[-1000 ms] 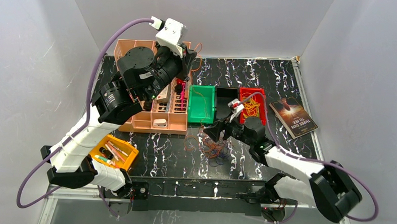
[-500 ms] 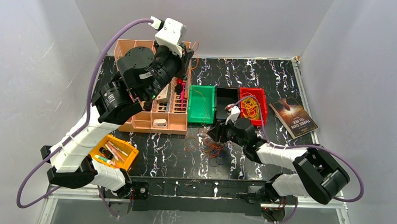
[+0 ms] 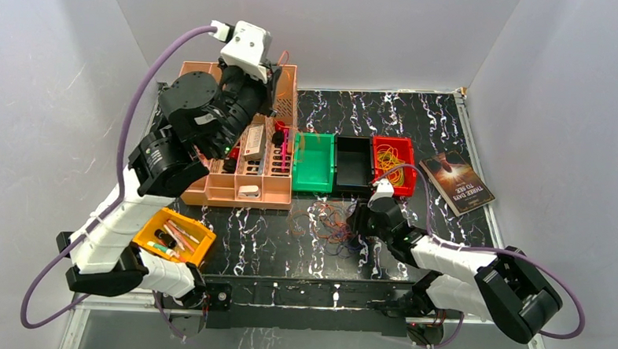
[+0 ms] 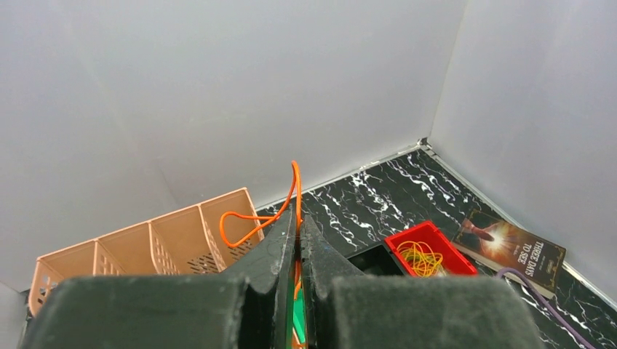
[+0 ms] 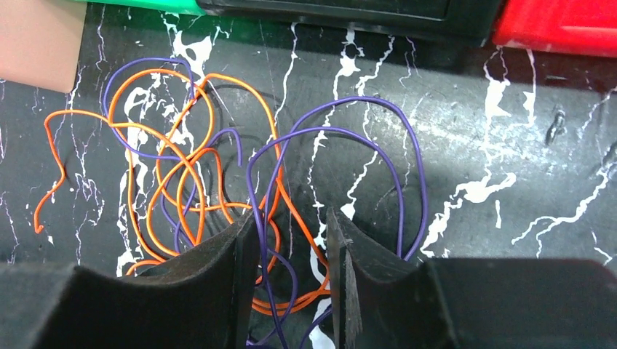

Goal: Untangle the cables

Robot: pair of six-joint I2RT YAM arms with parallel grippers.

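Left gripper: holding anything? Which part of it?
Left gripper is shut on one orange cable, pinched partway along its length; a loop sticks up above the jaws. Right gripper is partly shut, with orange and purple cables between its jaws.

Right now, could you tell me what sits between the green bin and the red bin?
A black bin, flush against both, shown in the top external view.

Book (image 4: 509,246) on tabletop (image 4: 378,196), just right of red bin (image 4: 452,248). From the left wrist view I read the cover title in pale capitals: "THREE DAYS TO SEE". In the top view the same lettering is small and only barely legible. Labels on items in the tan organizer (image 3: 234,196) are too small for me to read.
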